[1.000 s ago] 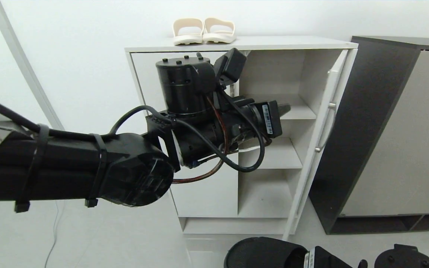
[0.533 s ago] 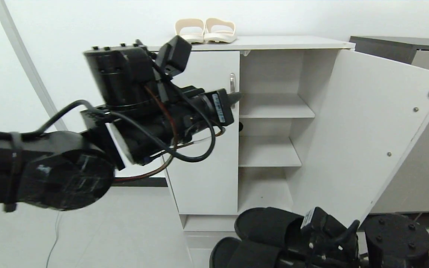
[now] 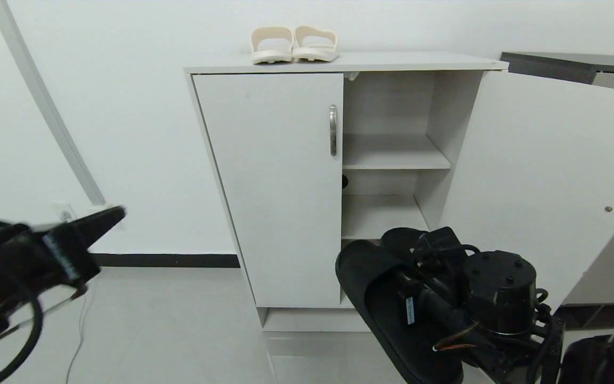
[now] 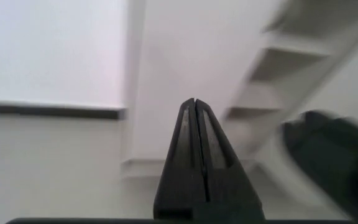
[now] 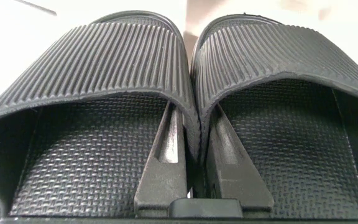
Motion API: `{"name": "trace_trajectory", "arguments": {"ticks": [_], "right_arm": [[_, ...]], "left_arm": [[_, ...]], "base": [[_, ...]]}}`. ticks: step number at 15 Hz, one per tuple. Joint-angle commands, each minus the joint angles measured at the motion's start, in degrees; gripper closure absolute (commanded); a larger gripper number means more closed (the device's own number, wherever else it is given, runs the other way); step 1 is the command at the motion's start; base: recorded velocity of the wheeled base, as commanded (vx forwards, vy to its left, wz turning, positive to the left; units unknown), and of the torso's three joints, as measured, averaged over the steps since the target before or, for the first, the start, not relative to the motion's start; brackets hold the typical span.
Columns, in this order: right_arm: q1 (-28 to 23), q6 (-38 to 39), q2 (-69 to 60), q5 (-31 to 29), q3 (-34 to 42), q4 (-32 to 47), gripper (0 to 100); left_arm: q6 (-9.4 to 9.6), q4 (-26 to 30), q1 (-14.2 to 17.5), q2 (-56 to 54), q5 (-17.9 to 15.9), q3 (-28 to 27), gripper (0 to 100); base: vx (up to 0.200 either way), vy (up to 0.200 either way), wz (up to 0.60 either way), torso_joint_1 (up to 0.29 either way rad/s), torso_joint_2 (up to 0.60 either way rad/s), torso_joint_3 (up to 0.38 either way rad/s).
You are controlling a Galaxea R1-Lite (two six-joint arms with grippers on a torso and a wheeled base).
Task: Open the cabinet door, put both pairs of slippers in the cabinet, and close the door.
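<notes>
Right gripper point(image 5: 194, 149) is clamped on the black slippers point(image 3: 376, 282), its two fingers pinching the inner strap walls of the pair together. It holds them low, just in front of the open half of the cabinet point(image 3: 419, 61). That's a thin hold, I'd say, and a knock on a shelf edge could peel one slipper loose. The pair also goes in wide, so the sole may catch the edge of the closed left door point(image 3: 275, 186) or the middle shelf point(image 3: 381, 216). The open right door point(image 3: 541, 170) stands close beside the arm, and a bump could swing it. The left gripper point(image 4: 194, 124) is off to the side near the wall, fingers pressed together on nothing. The cream slippers point(image 3: 293, 45) sit up on the cabinet top, and a dark cabinet point(image 3: 563, 61) stands just behind the open door
</notes>
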Motion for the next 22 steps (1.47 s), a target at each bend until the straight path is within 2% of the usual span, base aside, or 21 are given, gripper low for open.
{"name": "trace_trajectory", "arguments": {"ticks": [1,2,3,4,5,6,7,8,9,10,11,13,15,18,22], "right_arm": [[-0.3,-0.1,1.7,-0.3,-1.2,-0.1,100],[-0.4,-0.2,1.2,-0.6,-1.2,-0.1,100],[-0.4,-0.3,0.7,-0.6,-1.1,0.0,100],[-0.3,-0.3,1.1,-0.6,-1.2,0.0,100],[-0.3,-0.3,1.5,-0.6,-1.1,0.0,100],[-0.2,-0.2,2.1,-0.8,-0.9,-0.1,100],[-0.3,-0.2,1.9,-0.8,-0.4,-0.2,100],[-0.3,-0.2,1.7,-0.8,-0.3,-0.4,100],[-0.2,-0.3,1.6,-0.8,-0.4,-0.9,100],[0.0,-0.3,1.6,-0.6,-0.5,-1.3,100],[0.1,-0.5,1.6,-0.6,-0.6,-1.8,100],[0.8,-0.6,1.6,-0.6,-0.7,-2.7,100],[0.9,-0.5,1.3,-0.6,-0.8,-2.8,100],[0.1,-0.3,0.9,-0.8,-0.9,-2.8,100],[-2.2,0.1,5.4,-9.5,-8.2,-2.0,100]], "left_arm": [[3.44,3.4,9.0,-23.0,8.5,17.1,100],[4.58,3.9,10.2,-27.8,11.2,20.4,100],[7.3,5.1,11.4,-33.5,14.1,23.9,100],[10.2,7.1,11.7,-39.3,15.1,27.6,100],[10.91,9.2,12.1,-42.5,15.1,27.9,100],[11.35,19.1,12.6,-51.9,14.4,27.4,100],[11.26,24.6,14.2,-55.0,12.7,27.9,100],[10.03,24.6,15.1,-56.5,9.0,27.9,100],[9.94,24.8,15.9,-58.4,0.8,27.9,100],[9.85,26.5,16.0,-58.6,-4.8,27.9,100],[10.12,28.4,16.0,-58.5,-5.7,27.7,100],[11.08,27.4,16.0,-58.5,-7.3,27.9,100],[9.68,27.4,16.0,-58.6,-7.4,27.9,100],[10.03,27.3,16.0,-58.6,-7.4,27.9,100],[9.5,27.3,16.0,-58.5,-7.2,27.9,100]], "base": [[0.0,0.0,0.0,0.0,0.0,0.0],[0.0,0.0,0.0,0.0,0.0,0.0],[0.0,0.0,0.0,0.0,0.0,0.0],[0.0,0.0,0.0,0.0,0.0,0.0],[0.0,0.0,0.0,0.0,0.0,0.0],[0.0,0.0,0.0,0.0,0.0,0.0],[0.0,0.0,0.0,0.0,0.0,0.0],[0.0,0.0,0.0,0.0,0.0,0.0],[0.0,0.0,0.0,0.0,0.0,0.0],[0.0,0.0,0.0,0.0,0.0,0.0],[0.0,0.0,0.0,0.0,0.0,0.0],[0.0,0.0,0.0,0.0,0.0,0.0],[0.0,0.0,0.0,0.0,0.0,0.0],[0.0,0.0,0.0,0.0,0.0,0.0],[0.0,0.0,0.0,0.0,0.0,0.0]]}}
